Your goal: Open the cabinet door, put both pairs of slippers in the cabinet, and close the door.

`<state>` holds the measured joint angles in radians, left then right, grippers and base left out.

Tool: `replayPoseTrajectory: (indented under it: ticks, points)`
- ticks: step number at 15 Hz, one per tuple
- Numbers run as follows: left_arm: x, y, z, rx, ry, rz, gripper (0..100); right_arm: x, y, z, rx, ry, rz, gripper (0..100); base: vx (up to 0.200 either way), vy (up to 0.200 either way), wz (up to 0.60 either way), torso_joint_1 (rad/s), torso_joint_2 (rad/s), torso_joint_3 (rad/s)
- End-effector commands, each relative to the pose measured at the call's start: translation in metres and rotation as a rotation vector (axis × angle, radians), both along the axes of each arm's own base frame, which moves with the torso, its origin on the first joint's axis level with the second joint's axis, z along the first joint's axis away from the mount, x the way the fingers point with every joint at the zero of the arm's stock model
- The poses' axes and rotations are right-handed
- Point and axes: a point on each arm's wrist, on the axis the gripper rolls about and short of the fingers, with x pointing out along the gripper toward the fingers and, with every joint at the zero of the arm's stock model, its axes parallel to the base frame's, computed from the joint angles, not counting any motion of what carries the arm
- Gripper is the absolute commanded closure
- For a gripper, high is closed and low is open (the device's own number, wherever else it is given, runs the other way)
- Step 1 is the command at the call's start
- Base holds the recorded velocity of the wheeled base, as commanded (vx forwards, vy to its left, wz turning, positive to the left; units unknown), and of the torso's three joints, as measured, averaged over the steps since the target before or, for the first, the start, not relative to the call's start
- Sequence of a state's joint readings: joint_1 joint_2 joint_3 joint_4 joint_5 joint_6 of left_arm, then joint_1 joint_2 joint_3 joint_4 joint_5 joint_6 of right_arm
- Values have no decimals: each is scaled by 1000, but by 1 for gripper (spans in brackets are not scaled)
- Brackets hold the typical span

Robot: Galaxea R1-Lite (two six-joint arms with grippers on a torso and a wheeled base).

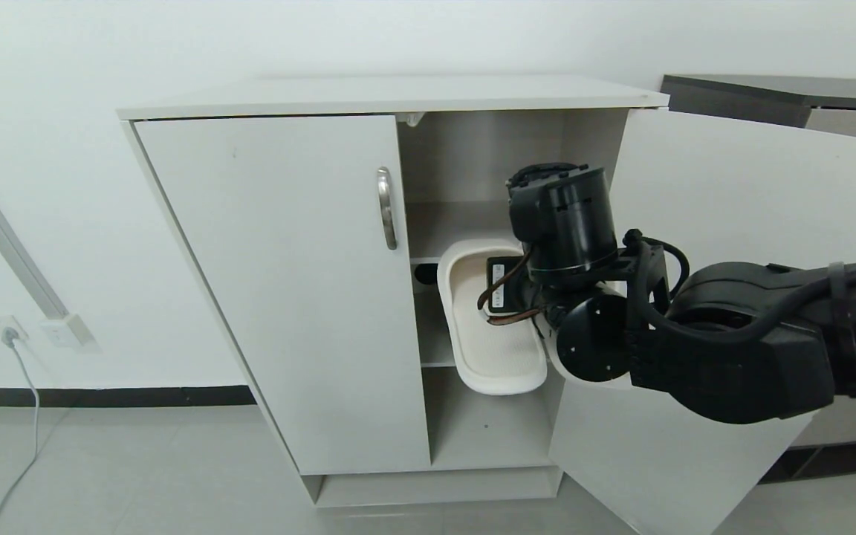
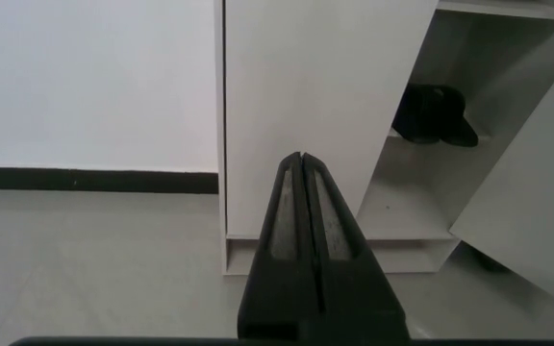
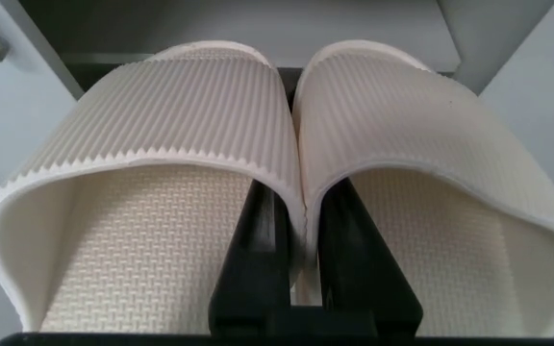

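Observation:
A pair of cream slippers hangs at the open right half of the white cabinet, level with its middle shelf. In the right wrist view my right gripper is shut on the two inner side walls of the cream slippers, toes pointing into the cabinet. A pair of black slippers lies on a shelf inside; a dark bit of the black slippers peeks past the closed left door. My left gripper is shut and empty, low before the cabinet's left door.
The right door stands swung wide open beside my right arm. The left door's metal handle is close to the cream slippers. A wall socket with a cable is at the left. Dark furniture stands at the right.

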<state>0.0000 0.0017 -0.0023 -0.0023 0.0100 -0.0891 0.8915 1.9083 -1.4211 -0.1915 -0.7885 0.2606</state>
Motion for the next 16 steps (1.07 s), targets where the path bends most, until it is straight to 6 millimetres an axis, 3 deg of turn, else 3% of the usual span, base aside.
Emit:
replayPoseTrajectory:
  ticks: [1,10,14,16]
  points:
    - [0,0,0,0,0,1,100,0,0,-3,-8,7,1,100,200,0,0,2,2,2]
    - [0,0,0,0,0,-1,100,1,2,-12,-43,23,4,100,200,0,0,2,1,2]
    - [0,0,0,0,0,-1,100,7,9,-18,-69,13,12,100,0,0,0,0,0,0]
    - [0,0,0,-1,0,1,100,26,16,-20,-81,-43,11,100,0,0,0,0,0,0]
